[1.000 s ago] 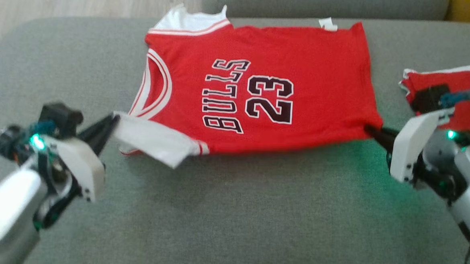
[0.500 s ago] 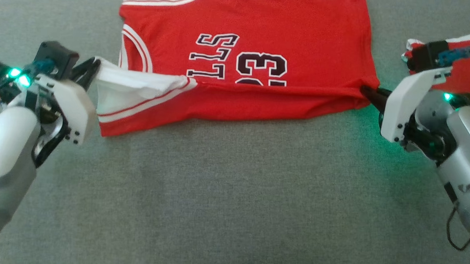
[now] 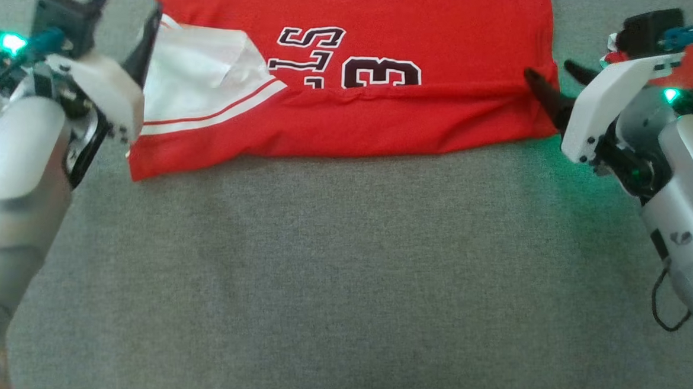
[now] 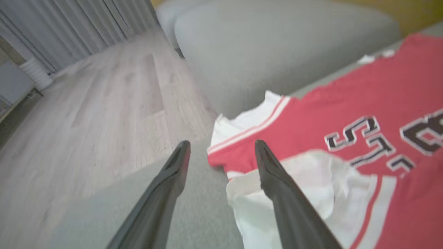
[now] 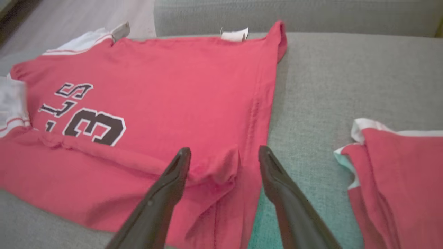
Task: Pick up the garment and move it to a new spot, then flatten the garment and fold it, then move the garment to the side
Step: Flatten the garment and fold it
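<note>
Red jersey (image 3: 391,19) with black lettering outlined white, red-and-white striped trim, white inner face. Grey woven cushion (image 3: 318,276). Red second garment (image 5: 398,180), white edging, possibly teal-tinted at one corner. Pale wood-grain floor (image 4: 86,114), grey curtain (image 4: 86,27).

i see a grey fabric couch (image 3: 342,277), pale wood floor (image 4: 86,103) beyond it, and grey curtains (image 4: 86,24) hanging farther back.

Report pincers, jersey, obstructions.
Left pincer open at shoulder end, right pincer open at hem. Jersey folded once on couch. Second red garment beyond right pincer.
</note>
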